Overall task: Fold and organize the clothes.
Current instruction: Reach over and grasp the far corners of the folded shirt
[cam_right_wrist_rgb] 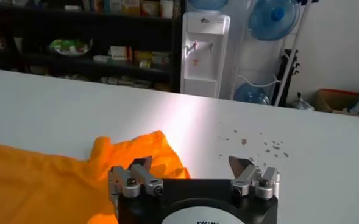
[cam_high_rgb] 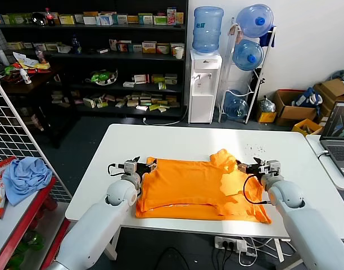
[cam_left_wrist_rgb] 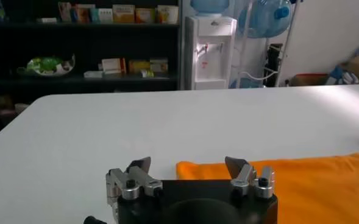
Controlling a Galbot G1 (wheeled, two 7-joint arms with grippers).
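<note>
Right, one orange T-shirt lies partly folded on the white table, its near edge close to the table's front edge. Two grippers flank it: the left gripper at the shirt's far left corner, fingers spread wide and holding nothing; the right gripper by the bunched sleeve on the right, fingers equally wide, empty too. One light blue cloth sits on the red side stand, a laptop is cut off at the frame's right.

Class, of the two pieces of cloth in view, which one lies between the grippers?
The orange T-shirt on the white table; the light blue cloth sits apart on the red side stand.
</note>
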